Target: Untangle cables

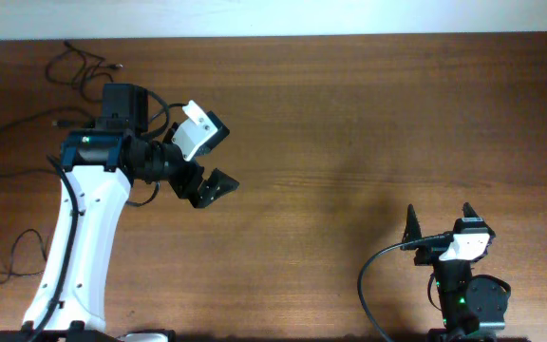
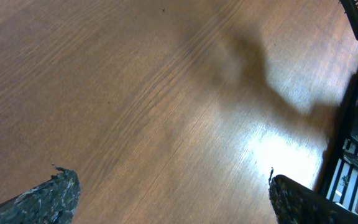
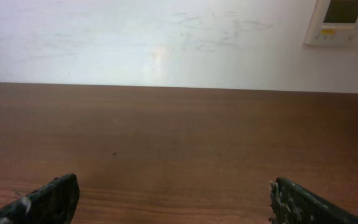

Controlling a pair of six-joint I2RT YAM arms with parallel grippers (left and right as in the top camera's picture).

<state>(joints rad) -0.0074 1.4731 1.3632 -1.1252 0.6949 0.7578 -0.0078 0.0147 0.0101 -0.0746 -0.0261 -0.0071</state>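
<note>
The thin cables [image 1: 82, 59] behind the left end effector [image 1: 212, 185] look light and floppy; pinch one near a plug. It and the right end effector [image 1: 440, 223] are spread apart.

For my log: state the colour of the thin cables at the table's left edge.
The cables are black; overhead view shows them best.

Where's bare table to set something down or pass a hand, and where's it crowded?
Free: the wide table stretch right of the left pincer, from the far edge down to the right pincer; also the near strip between the left arm and right arm. Crowded: the far-left end, where the cables sprawl around the left arm.
</note>
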